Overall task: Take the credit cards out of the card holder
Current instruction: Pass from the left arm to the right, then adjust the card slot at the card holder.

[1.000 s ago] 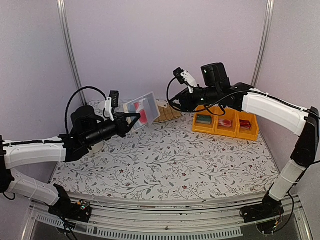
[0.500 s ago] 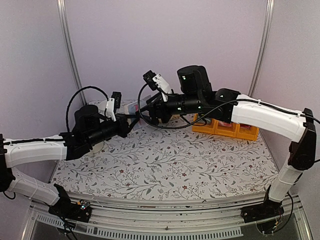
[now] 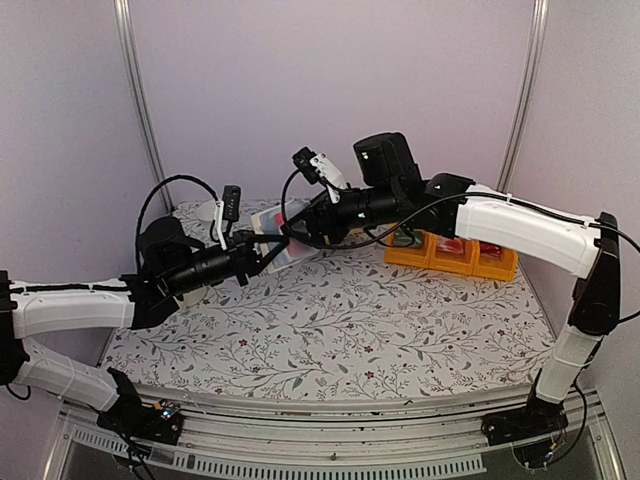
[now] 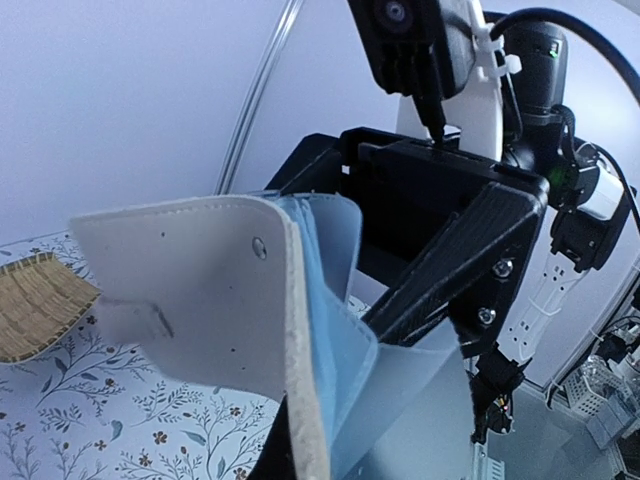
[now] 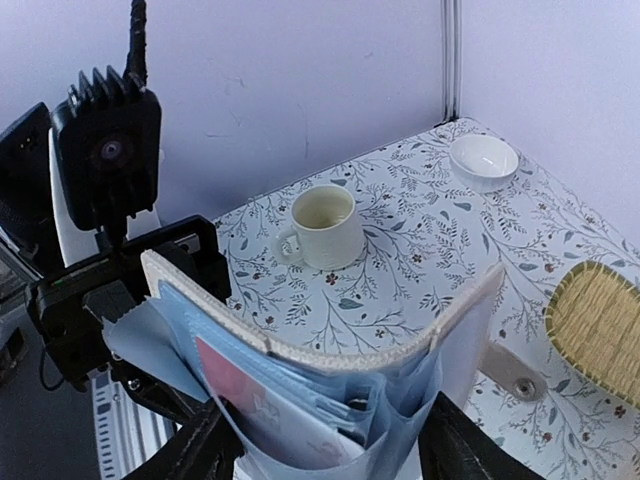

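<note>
The card holder (image 3: pixel 270 225), beige with blue clear pockets, hangs in the air at the back left. My left gripper (image 3: pixel 258 246) is shut on its lower edge. The left wrist view shows the beige cover (image 4: pixel 200 290) bent open, with the pockets (image 4: pixel 345 340) fanned out. In the right wrist view a red-pink credit card (image 5: pixel 240 392) sits in a pocket of the holder (image 5: pixel 330 355). My right gripper (image 5: pixel 330 452) is open, one finger (image 5: pixel 190 452) on each side of the pockets, touching nothing that I can see.
Orange bins (image 3: pixel 450 252) stand at the back right behind the right arm. A cream mug (image 5: pixel 322 225) and a small white bowl (image 5: pixel 483 160) sit on the floral cloth. A woven straw mat (image 5: pixel 600 330) lies near the back wall.
My right arm swung left from over the orange bins to the card holder, and its jaws opened wider. The left gripper kept its hold and dropped slightly.
</note>
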`<state>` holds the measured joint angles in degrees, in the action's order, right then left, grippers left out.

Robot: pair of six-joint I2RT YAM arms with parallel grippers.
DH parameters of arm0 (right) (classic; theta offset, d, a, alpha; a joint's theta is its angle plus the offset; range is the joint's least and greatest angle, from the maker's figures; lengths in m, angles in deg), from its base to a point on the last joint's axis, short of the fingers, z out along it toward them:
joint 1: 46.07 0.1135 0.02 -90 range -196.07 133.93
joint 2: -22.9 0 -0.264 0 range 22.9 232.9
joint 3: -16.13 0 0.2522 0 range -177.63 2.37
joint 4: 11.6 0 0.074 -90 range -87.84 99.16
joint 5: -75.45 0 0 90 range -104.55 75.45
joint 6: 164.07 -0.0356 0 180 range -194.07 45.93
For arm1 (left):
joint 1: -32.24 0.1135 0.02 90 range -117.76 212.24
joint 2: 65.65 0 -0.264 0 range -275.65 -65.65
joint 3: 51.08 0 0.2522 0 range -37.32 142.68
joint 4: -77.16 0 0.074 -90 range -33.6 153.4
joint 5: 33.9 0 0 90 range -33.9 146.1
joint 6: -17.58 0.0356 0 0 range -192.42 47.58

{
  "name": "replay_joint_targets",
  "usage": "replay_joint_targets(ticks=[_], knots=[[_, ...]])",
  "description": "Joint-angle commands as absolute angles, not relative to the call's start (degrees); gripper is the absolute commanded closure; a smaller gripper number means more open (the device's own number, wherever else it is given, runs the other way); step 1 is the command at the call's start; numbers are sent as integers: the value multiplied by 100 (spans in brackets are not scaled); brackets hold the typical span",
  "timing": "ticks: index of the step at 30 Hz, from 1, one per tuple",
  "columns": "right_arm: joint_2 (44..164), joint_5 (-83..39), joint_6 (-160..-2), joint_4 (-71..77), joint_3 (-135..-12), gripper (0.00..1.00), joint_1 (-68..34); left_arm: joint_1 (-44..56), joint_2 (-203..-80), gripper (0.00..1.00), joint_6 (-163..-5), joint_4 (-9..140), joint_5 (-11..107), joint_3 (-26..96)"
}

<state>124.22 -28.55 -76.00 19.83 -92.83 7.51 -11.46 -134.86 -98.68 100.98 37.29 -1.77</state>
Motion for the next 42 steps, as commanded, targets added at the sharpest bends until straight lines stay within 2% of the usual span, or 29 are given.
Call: replay_joint_targets(ticks=[1, 6, 8, 11, 13, 17, 21, 26, 27, 30, 33, 38, 42], knots=[[12491, -4391, -7469, 1923, -9315, 48, 637, -1223, -13573, 100, -10101, 11242, 2736, -186], [12044, -5865, -7592, 1073, -8658, 90, 318, -1205, -13562, 100, -10366, 11657, 2560, -346], [11845, -6227, -7721, 741, -8374, 97, 210, -1194, -13567, 100, -10383, 11628, 2537, -348], [11673, -6759, -7818, 442, -8145, 98, 183, -1177, -13640, 99, -10463, 11665, 2440, -327], [11654, -7058, -7911, 332, -8122, 98, 183, -1172, -13722, 94, -10563, 11773, 2369, -309], [11559, -7160, -8010, 227, -8081, 99, 153, -1172, -13802, 71, -10802, 12246, 2198, -381], [11503, -7127, -8154, 190, -8087, 98, 33, -1174, -13796, 56, -10832, 12401, 2158, -444], [11419, -7044, -8245, 146, -8092, 99, -4, -1191, -13655, 55, -10325, 11365, 2919, -301], [11406, -6995, -8256, 182, -8103, 99, -1, -1191, -13609, 51, -10224, 11239, 3057, -293], [11352, -6237, -8217, 416, -8141, 99, 0, -1228, -13475, 32, -9926, 10949, 3188, -211], [11326, -4890, -8269, 821, -8254, 98, 7, -1405, -13429, 3, -9591, 10424, 3526, 48], [11267, -4175, -8034, 1022, -8264, 98, 205, -1627, -13573, 2, -9273, 10072, 5051, 410], [11307, -4402, -7937, 1165, -8338, 99, 210, -1636, -13752, 7, -9213, 10108, 5369, 590]])
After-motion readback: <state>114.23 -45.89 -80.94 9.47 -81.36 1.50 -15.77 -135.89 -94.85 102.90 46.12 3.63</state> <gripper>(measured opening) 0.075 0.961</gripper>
